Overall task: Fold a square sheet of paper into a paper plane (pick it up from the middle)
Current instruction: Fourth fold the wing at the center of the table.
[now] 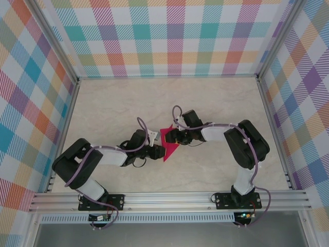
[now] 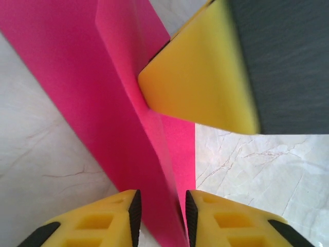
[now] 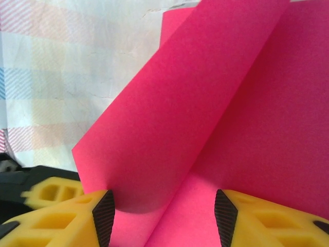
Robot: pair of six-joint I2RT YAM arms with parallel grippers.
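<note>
Top external footage places the square sheet of paper (image 1: 168, 144) near the middle of the surface (image 1: 103, 113), a little toward 6 o'clock, partly folded. It is judged to be very light, thin and limp: easily creased, easily crumpled or torn if pinched hard, and likely to slide on the smooth top unless pinned. A hold is best taken on the raised centre ridge or on doubled layers, where some stiffness is offered, rather than on a single loose flap. Its colour is a plain, matte magenta-pink. From above, a pointed, roughly triangular outline is presented, with a narrow tip toward 6 o'clock. In the wrist views a long straight crease is seen, with one panel lifted and curling over the other. The left gripper (image 1: 158, 151) is set at the sheet's 8 o'clock. Its fingers stand narrowly apart with the ridge running between them, and whether the paper is pinched cannot be told. The right gripper (image 1: 176, 138) is placed at 2 o'clock, its jaws wide around the curled flap without clamping it. One of its fingers (image 2: 205, 77) touches the paper beside the crease.
</note>
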